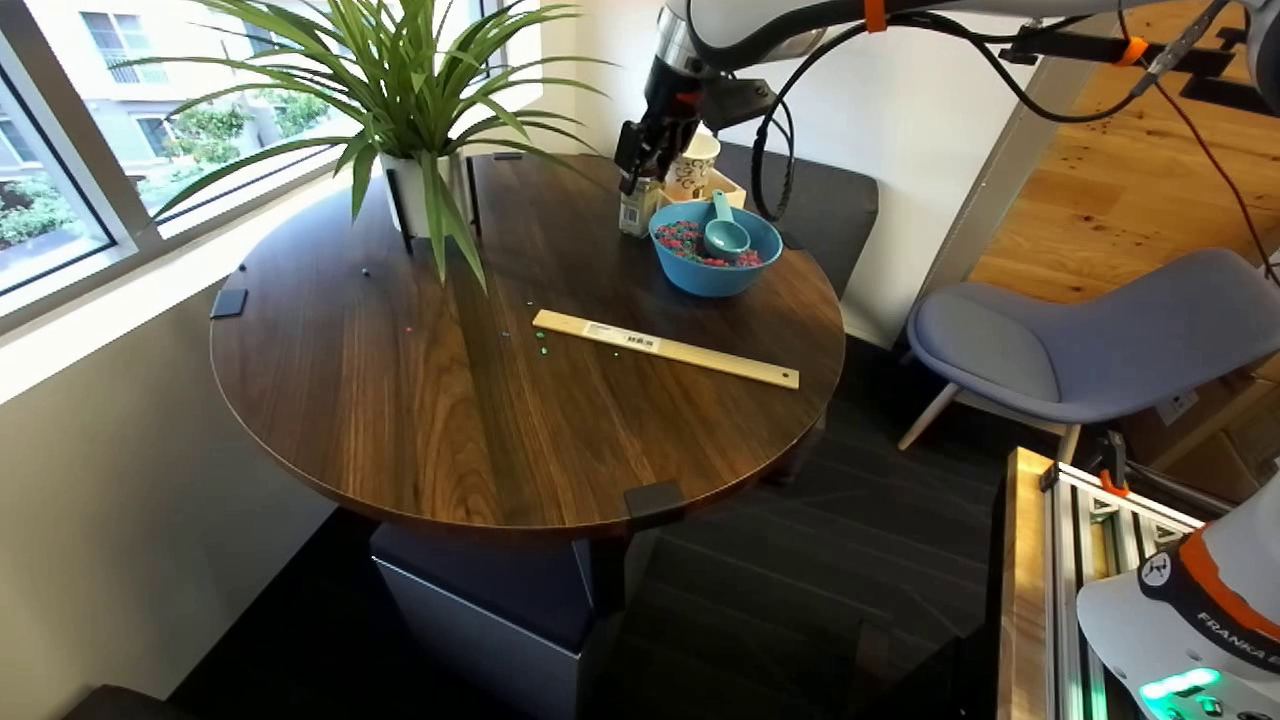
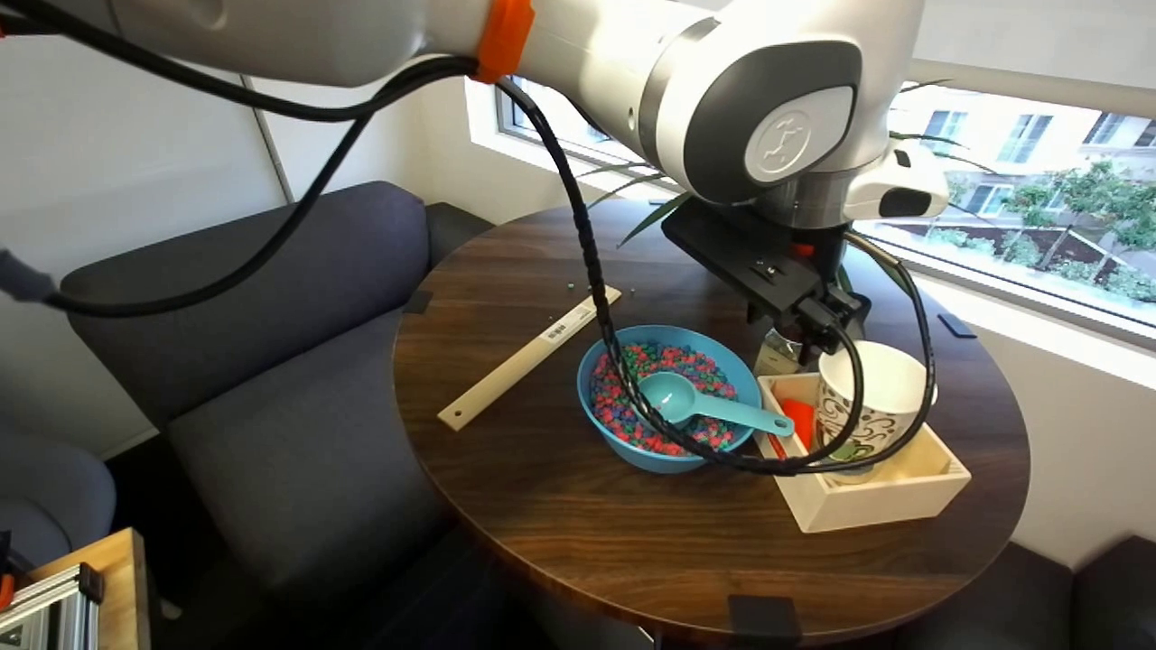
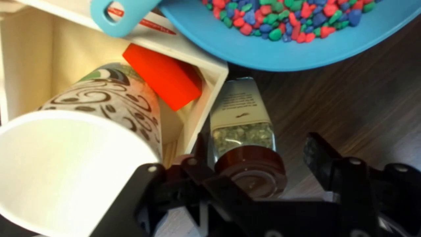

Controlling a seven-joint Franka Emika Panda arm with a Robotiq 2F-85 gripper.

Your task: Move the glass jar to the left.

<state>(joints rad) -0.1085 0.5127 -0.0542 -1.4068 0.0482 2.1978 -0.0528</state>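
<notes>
In the wrist view, the hand point(image 3: 256, 143), spread wide, straddles the glass jar point(image 3: 241, 108); the blue bowl point(image 3: 279, 54) sits at 1 o'clock.

- Jar point(image 3: 246, 135): clear glass, flat-sided body, narrower than the bowl point(image 3: 279, 56).
- Cap point(image 3: 251, 172): round, reddish-brown, in place on the jar.
- Label point(image 3: 240, 102): pale beige, bearing one small dark mark and fine print too small to read; a barcode shows in an exterior view.
- Contents: greenish-brown flakes point(image 3: 241, 133), visible through the glass between label and cap.
- Pose: upright, standing on the table point(image 1: 450, 420).
- Location: just beside the box point(image 2: 871, 504) and near the bowl; contact with the box cannot be determined.
- Hold: between the fingers of the gripper point(image 3: 256, 144), clear gap on one side; contact on the other cannot be determined.
- Visibility: top hidden in both exterior views.
</notes>
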